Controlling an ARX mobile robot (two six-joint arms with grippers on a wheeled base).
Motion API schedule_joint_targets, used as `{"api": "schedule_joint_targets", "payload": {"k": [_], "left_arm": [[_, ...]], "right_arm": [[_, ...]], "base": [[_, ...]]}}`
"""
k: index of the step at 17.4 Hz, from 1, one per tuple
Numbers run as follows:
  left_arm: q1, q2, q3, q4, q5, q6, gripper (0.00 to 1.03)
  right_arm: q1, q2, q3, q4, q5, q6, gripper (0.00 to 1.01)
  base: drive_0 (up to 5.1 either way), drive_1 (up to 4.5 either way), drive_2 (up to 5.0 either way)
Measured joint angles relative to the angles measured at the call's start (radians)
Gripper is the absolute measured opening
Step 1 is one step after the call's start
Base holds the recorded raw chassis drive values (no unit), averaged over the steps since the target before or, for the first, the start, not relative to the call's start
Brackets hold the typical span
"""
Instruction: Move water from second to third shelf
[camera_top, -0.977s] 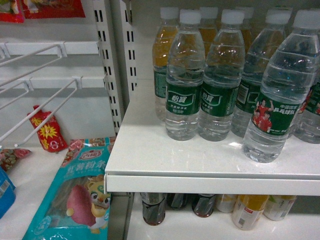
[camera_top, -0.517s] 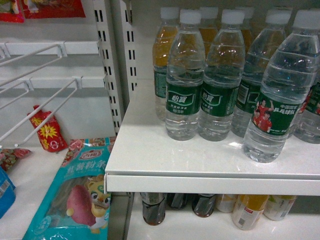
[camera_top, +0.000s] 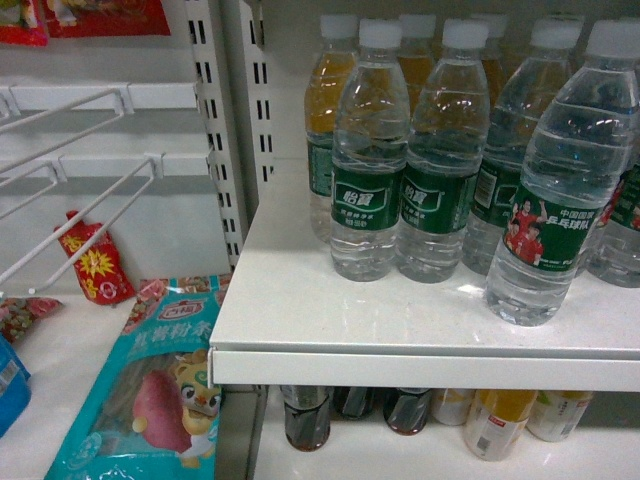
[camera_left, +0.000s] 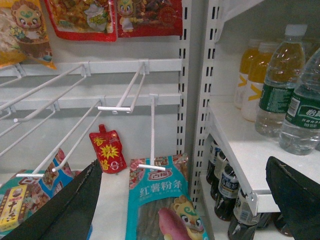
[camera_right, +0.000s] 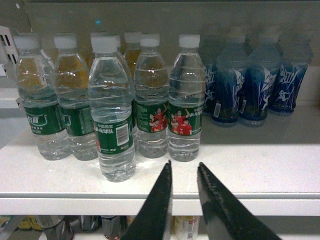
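Note:
Several clear water bottles with white caps and green labels stand on the white shelf (camera_top: 300, 300). One water bottle (camera_top: 560, 180) stands apart nearer the front edge; it is the front water bottle (camera_right: 111, 110) in the right wrist view. Another water bottle (camera_right: 185, 100) shows red-shirted figures. My right gripper (camera_right: 184, 164) hovers before the shelf edge, just in front of that bottle, its jaws a narrow gap apart and holding nothing. My left gripper (camera_left: 182, 192) is wide open and empty, over the lower left bay. Neither gripper shows in the head view.
Blue-labelled bottles (camera_right: 250, 80) stand right of the water. Dark cola bottles (camera_top: 307, 415) and yellow drink bottles (camera_top: 495, 420) fill the shelf below. A slotted upright (camera_top: 215, 130) separates a bay with wire hooks (camera_left: 125, 107), a teal snack bag (camera_top: 150, 390) and a red pouch (camera_top: 92, 260).

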Motion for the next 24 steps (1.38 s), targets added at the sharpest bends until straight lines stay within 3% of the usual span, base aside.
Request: {"api": "schedule_joint_targets", "payload": {"k": [7,8,24], "left_arm": [[0.000,0.000,0.000,0.000,0.000,0.000,0.98],[0.000,0.000,0.000,0.000,0.000,0.000,0.98],[0.000,0.000,0.000,0.001,0.000,0.000,0.98]], "right_arm": [[0.000,0.000,0.000,0.000,0.000,0.000,1.00],[0.000,0.000,0.000,0.000,0.000,0.000,0.97],[0.000,0.000,0.000,0.000,0.000,0.000,0.98]], "base": [[0.0,0.00,0.0],[0.0,0.00,0.0],[0.0,0.00,0.0]]}}
